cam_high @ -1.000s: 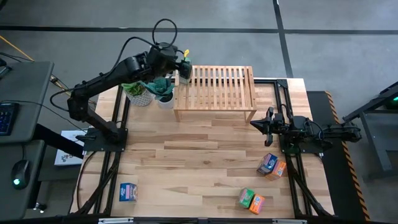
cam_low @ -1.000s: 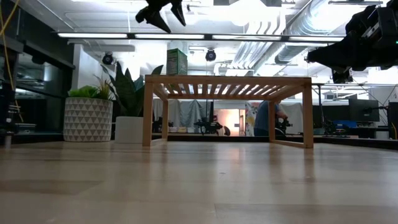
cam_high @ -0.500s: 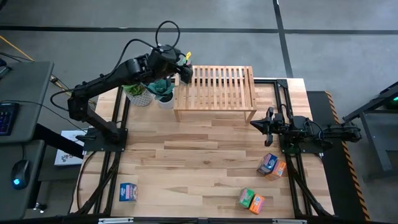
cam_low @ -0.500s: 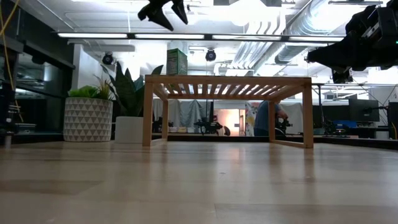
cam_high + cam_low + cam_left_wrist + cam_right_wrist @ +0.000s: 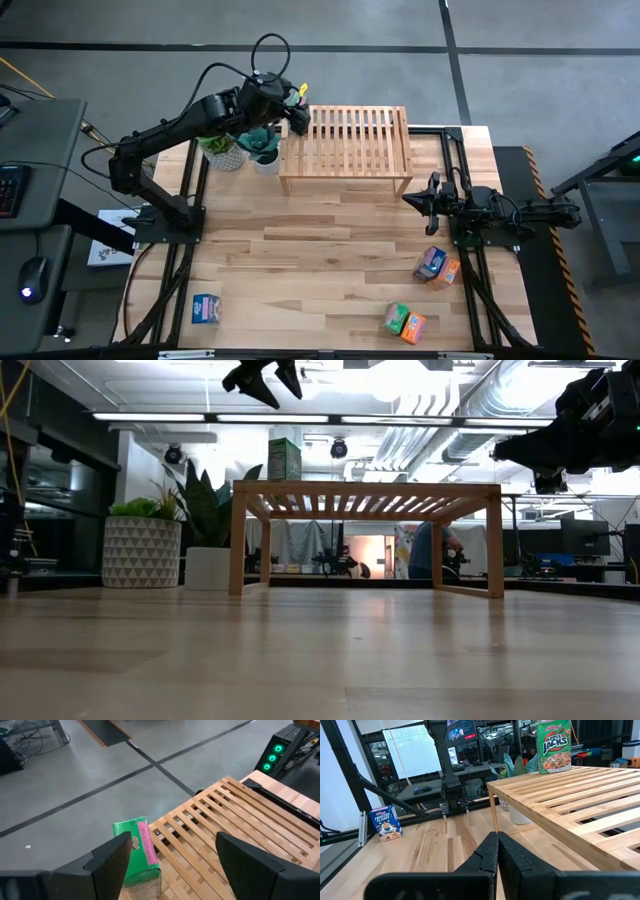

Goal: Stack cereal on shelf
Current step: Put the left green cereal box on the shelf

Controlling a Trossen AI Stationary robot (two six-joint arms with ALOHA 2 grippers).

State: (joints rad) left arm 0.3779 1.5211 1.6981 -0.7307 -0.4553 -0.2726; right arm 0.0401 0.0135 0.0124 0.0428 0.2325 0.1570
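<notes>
**Plank surface, one box on the shelf, five below**

Wood-plank surface (image 5: pixel 300 260) carries one shelf (image 5: pixel 350 150) at its far edge, and six cereal boxes can be counted; one green box (image 5: pixel 137 852) stands upright on the shelf's far left corner; a lone blue box (image 5: pixel 206 309) lies near the front left edge; a blue box (image 5: pixel 430 262) and an orange box (image 5: pixel 448 272) lie touching at the right; a second green box (image 5: pixel 396 318) and second orange box (image 5: pixel 414 326) lie touching near the front right; two potted plants (image 5: pixel 240 148) stand just left of the shelf.

Left arm reaches long from its base toward the shelf's far left corner; the left pincer (image 5: pixel 297 113) hangs above the shelf beside the standing box, fingers spread wide, holding nothing; from table height it shows up high, clear of the box top.

Right arm lies low and folded at the right edge; the right pincer (image 5: pixel 422 203) points toward the shelf's near right leg, fingers pressed together, empty.
</notes>
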